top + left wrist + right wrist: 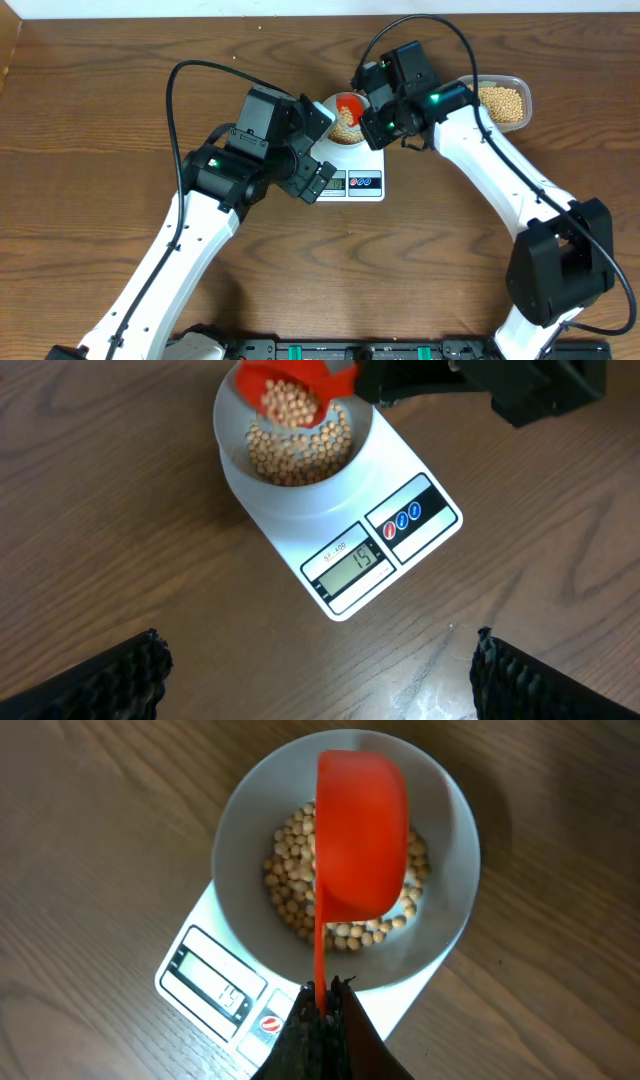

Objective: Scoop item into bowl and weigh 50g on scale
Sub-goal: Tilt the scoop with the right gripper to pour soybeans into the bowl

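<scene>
A pale bowl point(450, 870) stands on the white scale point(420, 545), and a layer of tan beans point(300, 455) covers its bottom. My right gripper point(322, 995) is shut on the thin handle of a red scoop point(360, 830), which hangs tipped over the bowl with beans in it. The same red scoop point(349, 104) shows above the bowl point(345, 130) from overhead. My left gripper point(320, 675) hovers open at the left side of the scale point(355, 182), holding nothing.
A clear plastic tub point(505, 102) holding more beans sits at the back right, behind the right arm. The scale's display point(350, 562) faces the front edge. Both arms crowd the space around the scale.
</scene>
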`<state>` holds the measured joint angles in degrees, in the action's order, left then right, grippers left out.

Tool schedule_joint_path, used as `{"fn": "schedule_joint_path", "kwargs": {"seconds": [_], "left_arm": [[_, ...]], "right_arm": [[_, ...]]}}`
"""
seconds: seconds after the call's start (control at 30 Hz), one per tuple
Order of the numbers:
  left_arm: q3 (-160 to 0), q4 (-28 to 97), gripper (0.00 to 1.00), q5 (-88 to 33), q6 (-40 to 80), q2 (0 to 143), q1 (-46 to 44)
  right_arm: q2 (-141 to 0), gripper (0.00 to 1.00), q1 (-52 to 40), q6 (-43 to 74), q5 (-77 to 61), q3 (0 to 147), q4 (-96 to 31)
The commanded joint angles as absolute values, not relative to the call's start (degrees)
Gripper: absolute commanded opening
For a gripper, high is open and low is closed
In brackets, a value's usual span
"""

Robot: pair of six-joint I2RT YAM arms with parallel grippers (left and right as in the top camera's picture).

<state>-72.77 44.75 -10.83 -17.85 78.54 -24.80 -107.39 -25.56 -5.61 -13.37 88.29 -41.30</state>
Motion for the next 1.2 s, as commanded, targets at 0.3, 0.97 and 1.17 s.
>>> {"fn": "schedule_joint_path", "kwargs": {"seconds": [0.3, 0.97, 1.17], "left_arm": [[-72.97, 44.77, 0.98, -11.51, -17.76, 78.67, -24.6], [-72.99, 44.77, 0.98, -11.51, -17.74, 78.67, -24.6], [-72.97, 44.77, 0.98, -11.51, -17.76, 78.67, -24.6]], "right_arm": [[-105.47, 0.01, -28.99, -12.75, -1.89, 89.62, -40.93], [-104.4, 0.01, -27.94, -12.25, -6.48, 90.21, -39.22], [-100.16, 0.01, -23.31, -9.87, -11.97, 91.02, -39.22]]}}
